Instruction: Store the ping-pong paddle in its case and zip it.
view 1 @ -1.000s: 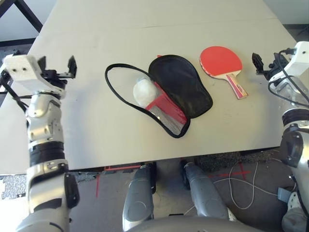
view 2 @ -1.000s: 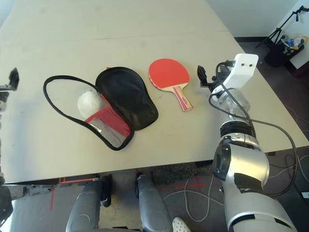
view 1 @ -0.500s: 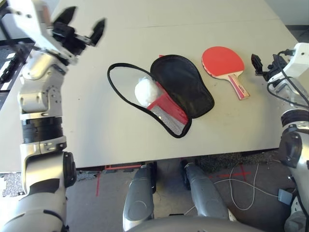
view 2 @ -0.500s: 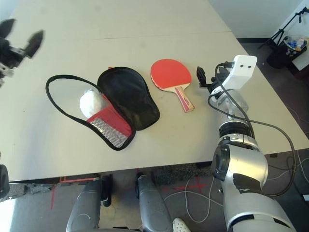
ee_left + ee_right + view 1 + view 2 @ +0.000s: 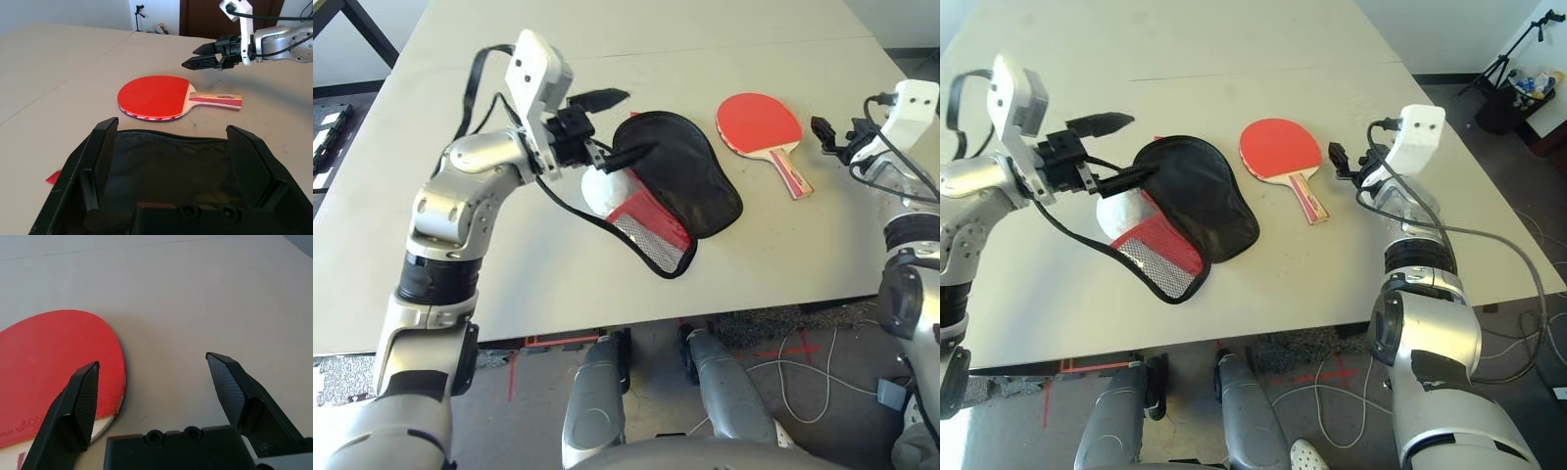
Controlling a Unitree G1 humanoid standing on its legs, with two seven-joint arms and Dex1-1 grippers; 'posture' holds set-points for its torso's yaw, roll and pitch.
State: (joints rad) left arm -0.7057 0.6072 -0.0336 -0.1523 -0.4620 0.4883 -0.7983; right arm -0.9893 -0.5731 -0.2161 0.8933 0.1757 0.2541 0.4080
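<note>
The ping-pong paddle (image 5: 759,122) lies flat, red face up, right of centre, its wooden handle (image 5: 1309,201) pointing toward the near edge. The case (image 5: 680,171) lies open at the centre, with its black lining up and its red mesh pocket (image 5: 651,230) toward me. My left gripper (image 5: 625,125) hovers open over the case's left side, empty. The wrist view looks across the black lining (image 5: 161,161) to the paddle (image 5: 154,95). My right gripper (image 5: 1340,162) stands open and empty just right of the paddle's handle, and the red face (image 5: 49,357) shows beside one finger.
A white fluffy ball (image 5: 605,188) sits inside the open case, under my left gripper. The case's black zipper edge (image 5: 543,181) loops out to the left. The tan table (image 5: 509,264) has bare room all around. Cables trail from my right wrist.
My left arm has swung from the table's left edge in over the open case. My right gripper has edged a little toward the paddle. Paddle and case have not moved.
</note>
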